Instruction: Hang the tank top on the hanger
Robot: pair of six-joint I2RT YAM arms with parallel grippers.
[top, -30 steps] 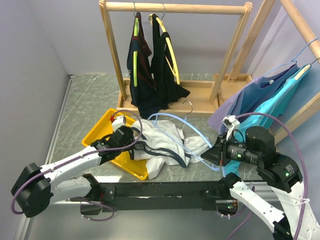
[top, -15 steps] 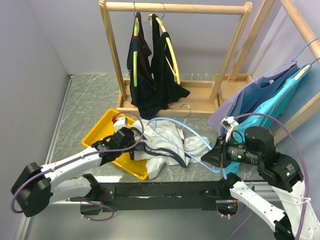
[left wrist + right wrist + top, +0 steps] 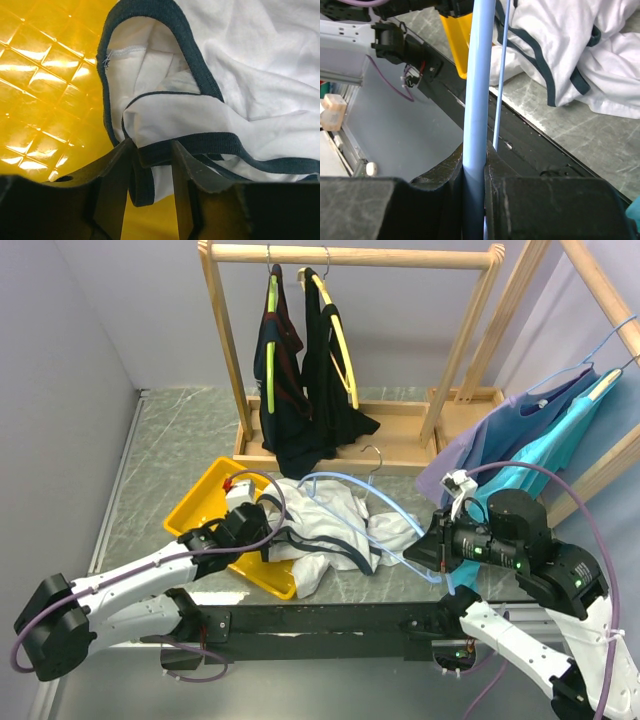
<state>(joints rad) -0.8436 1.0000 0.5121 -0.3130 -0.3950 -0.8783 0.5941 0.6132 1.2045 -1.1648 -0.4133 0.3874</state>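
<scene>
The white tank top [image 3: 335, 525] with navy trim lies crumpled, half over the yellow tray's [image 3: 205, 502] right side and half on the table. My left gripper [image 3: 268, 525] is part open around its navy-trimmed edge, seen close in the left wrist view [image 3: 152, 155] with the white cloth [image 3: 260, 85] above the yellow tray [image 3: 45, 85]. My right gripper [image 3: 425, 552] is shut on the light-blue hanger [image 3: 385, 505], whose arms lie over the tank top and whose metal hook points to the rack. The hanger's bar [image 3: 477, 90] runs between the right jaws, with the tank top [image 3: 600, 55] beyond.
A wooden rack [image 3: 350, 255] at the back holds dark garments on lime-green and yellow hangers [image 3: 345, 350]. Blue and teal shirts [image 3: 540, 430] hang on a second rack at the right. A black rail [image 3: 330, 620] runs along the near table edge.
My left gripper has shifted a little at the tank top's trim. The hanger in my right gripper has hardly moved.
</scene>
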